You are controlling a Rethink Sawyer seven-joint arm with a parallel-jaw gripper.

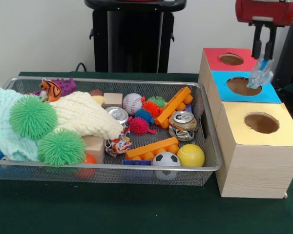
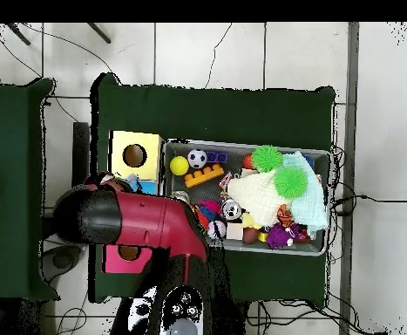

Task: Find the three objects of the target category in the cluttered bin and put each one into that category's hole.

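Delivery is the step in hand. In the front view the gripper hangs above the blue-topped box, its fingers closed narrowly on a crumpled, silvery-blue piece of wrapper that dangles over the round hole. A red-topped box stands behind the blue one and a yellow-topped box in front. The bin sits just beside the boxes, full of clutter: two crushed cans, balls, orange bricks, green spiky balls and a pale cloth.

From overhead the red arm covers the blue box and most of the red one; the gripper and its load are hidden beneath it. The yellow box and the bin show clearly.

The next move probably calls for centring the wrapper over the hole and letting go, then returning to the bin.
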